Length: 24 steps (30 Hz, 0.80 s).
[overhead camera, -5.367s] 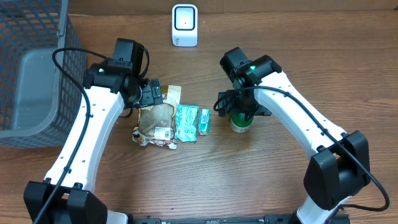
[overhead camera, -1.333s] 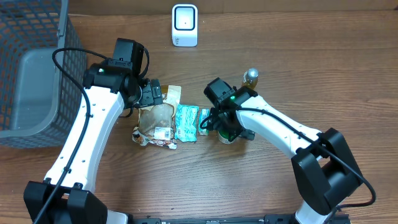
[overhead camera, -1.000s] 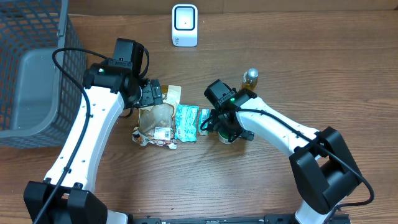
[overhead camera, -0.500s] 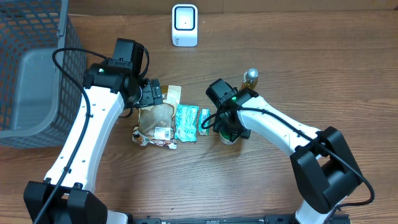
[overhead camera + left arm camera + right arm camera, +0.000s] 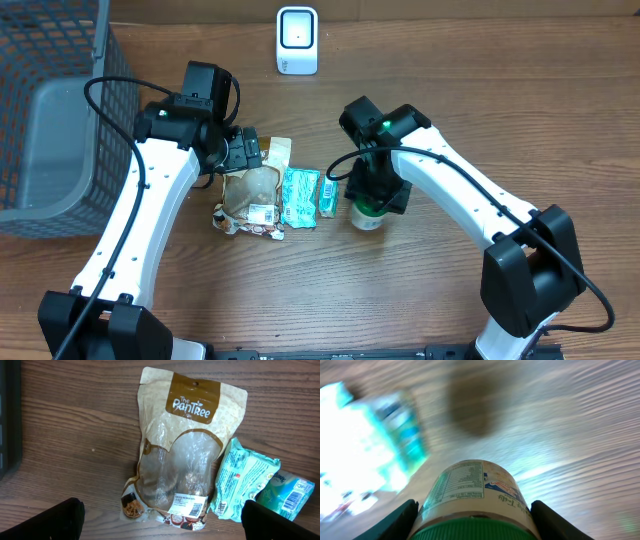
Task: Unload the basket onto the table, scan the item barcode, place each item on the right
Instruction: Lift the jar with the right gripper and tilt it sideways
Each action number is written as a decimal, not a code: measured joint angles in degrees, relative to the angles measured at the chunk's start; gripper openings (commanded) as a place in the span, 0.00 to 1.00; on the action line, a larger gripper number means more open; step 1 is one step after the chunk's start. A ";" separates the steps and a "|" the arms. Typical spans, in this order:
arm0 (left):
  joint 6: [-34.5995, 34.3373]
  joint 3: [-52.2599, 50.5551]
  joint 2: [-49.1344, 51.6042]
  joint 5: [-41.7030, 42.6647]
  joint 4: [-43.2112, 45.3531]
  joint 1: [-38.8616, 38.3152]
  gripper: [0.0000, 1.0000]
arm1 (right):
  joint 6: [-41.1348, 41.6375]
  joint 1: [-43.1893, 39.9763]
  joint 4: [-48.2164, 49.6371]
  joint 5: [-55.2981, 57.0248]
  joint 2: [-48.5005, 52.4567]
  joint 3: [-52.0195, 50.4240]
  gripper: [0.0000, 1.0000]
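Wooden surface [image 5: 450, 80]: bottle [image 5: 475, 495] is being clamped near its cap between right fingers [image 5: 547, 520], long axis running along them; scanner [image 5: 297, 40] is sitting well apart, at far edge. Left fingers [image 5: 60, 520] are being held wide, empty.

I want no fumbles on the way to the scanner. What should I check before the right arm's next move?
Right end effector closed on the bottle: ok.
Barcode facing outward: cannot tell; only the nutrition panel shows.
Scanner standing at the table's far edge: ok.
Left end effector open, over the pouch, away from the bottle: ok.
Bottle apart from the teal packets: ok.
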 measured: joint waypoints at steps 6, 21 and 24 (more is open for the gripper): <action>0.00 0.00 0.00 0.00 0.02 0.00 1.00 | -0.85 0.00 -0.52 -13.92 0.02 0.31 0.53; 0.00 0.00 0.00 0.00 0.02 0.00 1.00 | -1.09 0.00 -5.97 -36.06 0.02 0.28 0.54; 0.00 0.00 0.00 0.00 0.02 0.00 1.00 | -1.11 0.00 -6.19 -38.95 0.02 0.31 0.54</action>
